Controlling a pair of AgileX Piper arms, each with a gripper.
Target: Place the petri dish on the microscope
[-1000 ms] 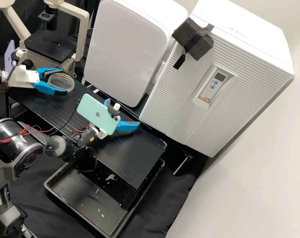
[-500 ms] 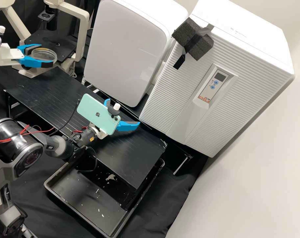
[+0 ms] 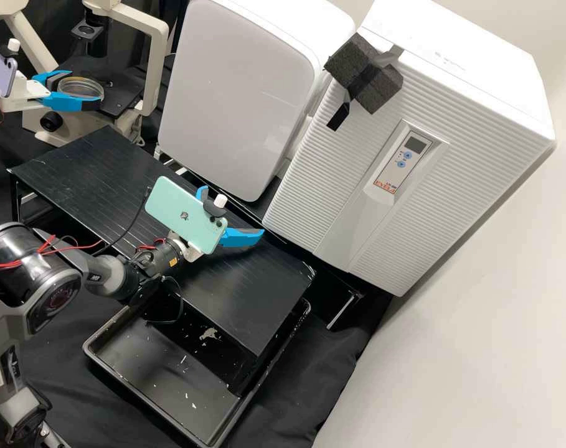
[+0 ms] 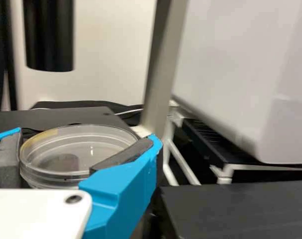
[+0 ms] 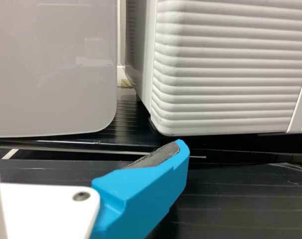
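Left gripper pinches petri dish across its sides; right gripper spread. Dish probably light, stiff, slick, crackable: gentle side hold.

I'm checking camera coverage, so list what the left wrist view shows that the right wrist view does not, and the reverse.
Left wrist view: the petri dish, held in the left gripper, and the microscope with its black stage.
Right wrist view: the right gripper and the ribbed white appliance.
Both: the smooth-fronted white appliance and the black bench.
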